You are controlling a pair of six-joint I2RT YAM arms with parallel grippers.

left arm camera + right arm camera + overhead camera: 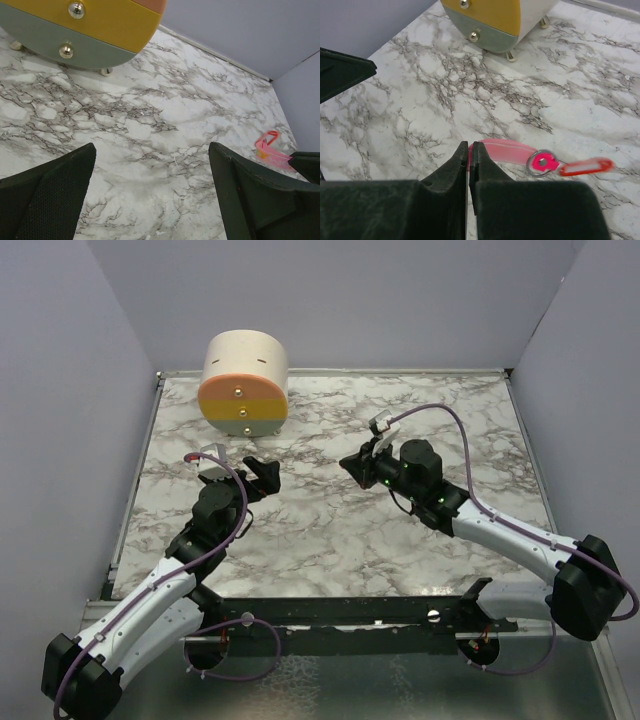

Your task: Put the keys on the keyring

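**Inspection: keyring at the right pincer, key at the ring**

Item: the keyring [510, 150] is a thin dark ring on a slim pink strip. The strip's free end meets the seam of the right gripper [469, 147], whose jaws are closed flush. I judge them to be pinching that end, with the ring trailing to the right, well above the marble.

The key [572, 170] is a tiny red flat piece with a long hole. Its near end touches the ring. I cannot tell whether it is threaded on or merely lies against it.

Handling, as I judge it:
- Both pieces are very light, and the strip is limp, so the ring will swing and twist when moved.
- The key is thin, hard and slippery, and may skid on the table [330, 530].
- I would take the key by its flat faces at the end away from the ring, keeping its hole clear.

The left gripper [152, 146] hangs wide open and empty over bare marble, well apart from the keyring. A rounded drawer unit [244, 383] stands at the far left.
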